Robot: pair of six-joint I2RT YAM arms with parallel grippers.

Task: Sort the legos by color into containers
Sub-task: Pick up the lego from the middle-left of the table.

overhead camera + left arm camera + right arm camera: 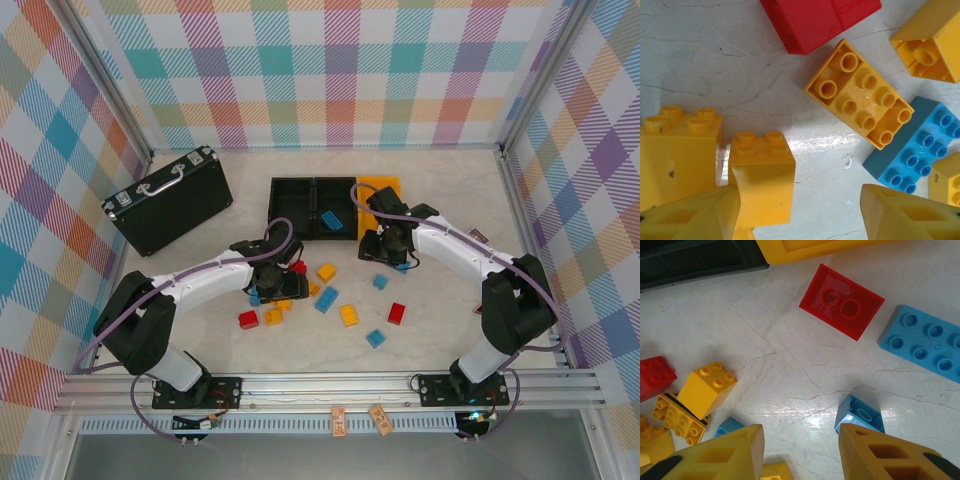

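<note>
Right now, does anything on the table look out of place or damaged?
Nothing looks damaged. One yellow brick lies tipped, showing its hollow underside, and a red brick seems flipped too.

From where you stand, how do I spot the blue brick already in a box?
Far across the table stands a row of three bins. The blue brick lies inside the middle black bin; the other bricks in sight lie loose outside.

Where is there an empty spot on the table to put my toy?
Bare table runs along the near edge, in front of the legos. Also free: between the black case and the bins, and right of the orange bin. The middle is crowded.
</note>
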